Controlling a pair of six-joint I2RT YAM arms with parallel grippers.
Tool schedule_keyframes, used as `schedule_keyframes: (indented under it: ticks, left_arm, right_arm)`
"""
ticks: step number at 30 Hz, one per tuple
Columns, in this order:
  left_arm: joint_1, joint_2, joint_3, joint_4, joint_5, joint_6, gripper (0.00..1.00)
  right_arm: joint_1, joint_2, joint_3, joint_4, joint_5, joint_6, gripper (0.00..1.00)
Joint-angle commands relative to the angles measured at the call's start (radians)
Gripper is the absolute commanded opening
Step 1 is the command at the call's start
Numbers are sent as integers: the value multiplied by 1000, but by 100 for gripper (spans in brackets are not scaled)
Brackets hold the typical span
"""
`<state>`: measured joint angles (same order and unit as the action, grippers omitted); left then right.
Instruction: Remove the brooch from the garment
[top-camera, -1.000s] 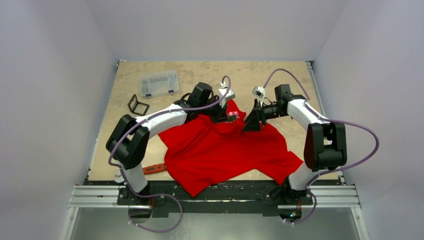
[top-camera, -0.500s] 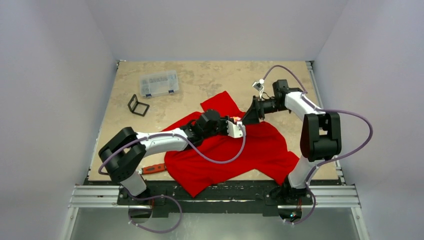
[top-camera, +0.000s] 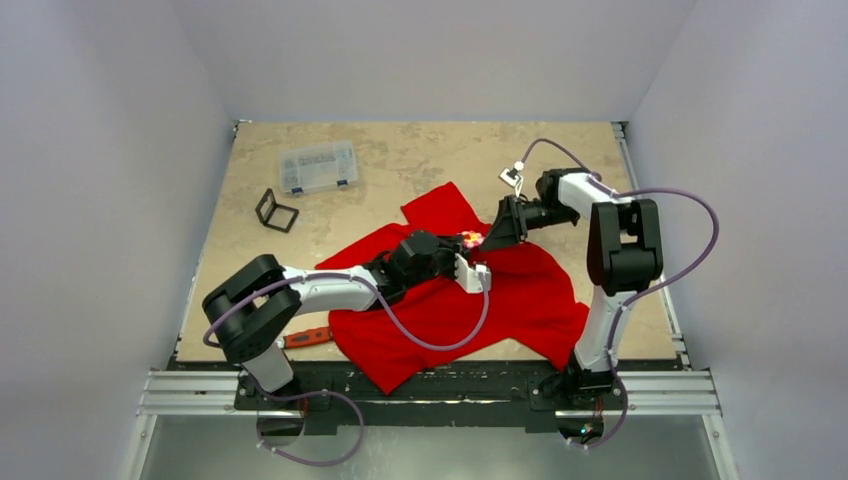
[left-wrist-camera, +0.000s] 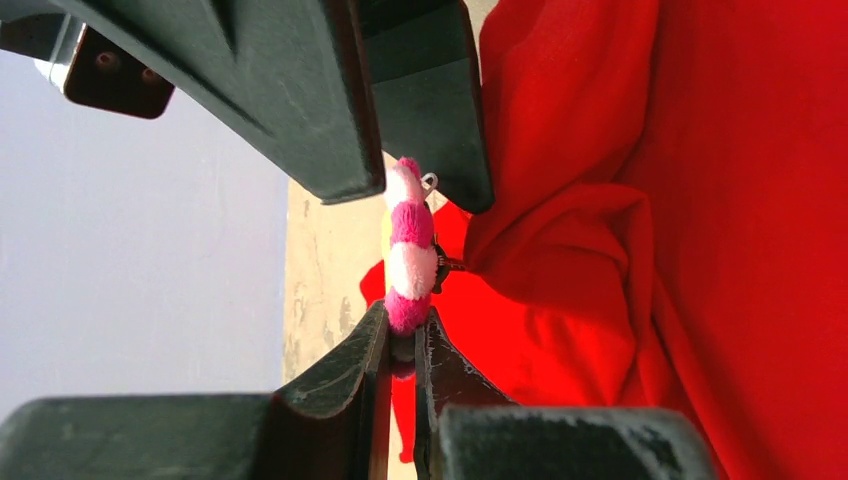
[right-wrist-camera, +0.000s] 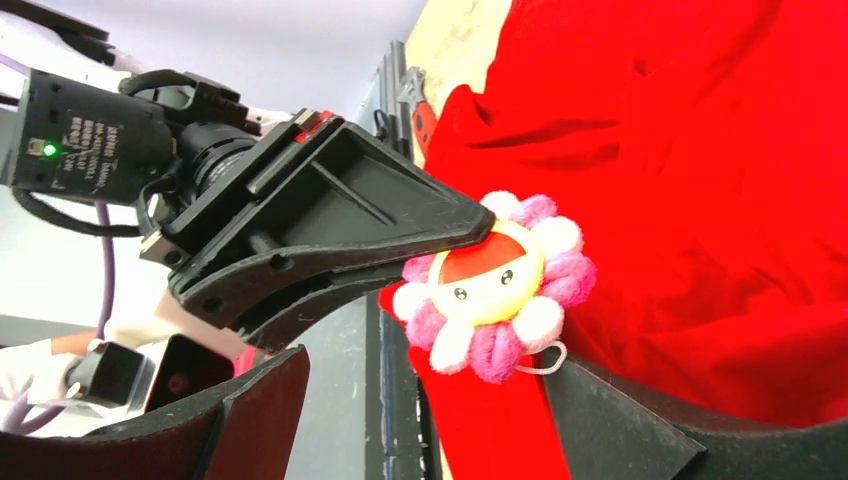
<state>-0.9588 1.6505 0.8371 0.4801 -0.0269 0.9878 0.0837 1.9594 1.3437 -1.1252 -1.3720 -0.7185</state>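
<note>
Tan table (top-camera: 400, 150) below: your left gripper (left-wrist-camera: 400, 350) clamps the brooch (right-wrist-camera: 495, 275) edge-on, already off the garment (top-camera: 500, 300). Your right gripper (top-camera: 490, 235) gapes wide, gripping nothing.

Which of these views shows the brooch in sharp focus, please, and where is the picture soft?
Right wrist view: the brooch is crisp and face-on; top external view: only a tiny bright speck; left wrist view: sharp but edge-on, while the left gripper looks slightly soft and dark.

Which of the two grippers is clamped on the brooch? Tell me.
The left gripper: its jaws pinch the edge of the brooch, while the right gripper has its jaws wide open.
</note>
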Motion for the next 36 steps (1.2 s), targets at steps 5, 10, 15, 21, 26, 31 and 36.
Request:
schedule_keyframes:
  ticks: [5, 10, 15, 21, 26, 31, 36]
  left_arm:
    - [74, -47, 153, -340, 284, -313, 0]
    - [87, -24, 220, -450, 360, -429, 0]
    - [88, -24, 209, -438, 307, -422, 0]
    - [89, -23, 203, -419, 286, -389, 0]
    - [89, -45, 169, -361, 290, -363, 0]
    - [78, -58, 94, -272, 278, -257, 0]
    - [60, -43, 50, -155, 210, -189, 0]
  right_arm:
    - [-38, 7, 14, -242, -101, -288, 89]
    - [-61, 9, -15, -242, -143, -286, 95]
    - [-80, 6, 5, -239, -129, -233, 99]
    - [-103, -282, -199, 877, 355, 1095, 99]
    - [-59, -382, -274, 891, 366, 1063, 99]
    - [-46, -343, -297, 833, 272, 1032, 99]
    - [-15, -271, -286, 797, 231, 993, 98]
